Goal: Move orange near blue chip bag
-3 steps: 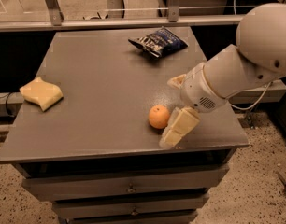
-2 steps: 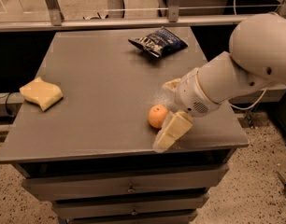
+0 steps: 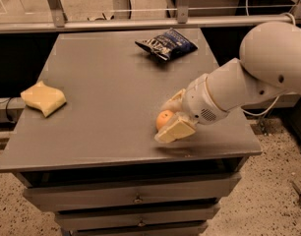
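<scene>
The orange (image 3: 164,118) sits on the grey table (image 3: 106,97) near its front right. My gripper (image 3: 169,118) comes in from the right and its two cream fingers (image 3: 174,130) stand either side of the orange, one behind it and one in front, open around it. The fruit is partly covered by the front finger. The blue chip bag (image 3: 166,43) lies crumpled at the table's far edge, right of centre, well away from the orange.
A pale yellow sponge (image 3: 43,98) lies at the table's left edge. The table's front edge is just below the gripper, with drawers (image 3: 135,199) beneath. A metal rail (image 3: 140,23) runs behind the table. The white arm (image 3: 249,82) spans the right side.
My gripper has moved left, from beside the orange to around it. The orange, bag and sponge have stayed in place.
</scene>
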Controlling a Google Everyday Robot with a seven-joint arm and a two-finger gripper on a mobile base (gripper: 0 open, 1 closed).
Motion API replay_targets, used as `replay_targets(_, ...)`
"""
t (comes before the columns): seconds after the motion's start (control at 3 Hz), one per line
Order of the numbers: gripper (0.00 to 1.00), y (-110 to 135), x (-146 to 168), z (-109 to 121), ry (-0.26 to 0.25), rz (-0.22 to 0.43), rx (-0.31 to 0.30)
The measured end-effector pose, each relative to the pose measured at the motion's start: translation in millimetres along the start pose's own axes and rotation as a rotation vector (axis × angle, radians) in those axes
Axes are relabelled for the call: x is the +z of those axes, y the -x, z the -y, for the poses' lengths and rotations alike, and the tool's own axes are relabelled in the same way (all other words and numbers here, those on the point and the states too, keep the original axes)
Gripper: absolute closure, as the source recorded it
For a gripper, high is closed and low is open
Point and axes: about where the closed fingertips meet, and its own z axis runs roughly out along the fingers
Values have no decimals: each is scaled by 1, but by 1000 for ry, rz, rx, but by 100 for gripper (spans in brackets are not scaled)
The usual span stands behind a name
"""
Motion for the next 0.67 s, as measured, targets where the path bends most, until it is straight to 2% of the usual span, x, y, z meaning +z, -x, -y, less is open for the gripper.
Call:
replay_targets(0.33, 73, -1, -15, 15, -49, 2, -12)
replay_targets(0.67, 100, 0, -44, 39, -121, 4, -29)
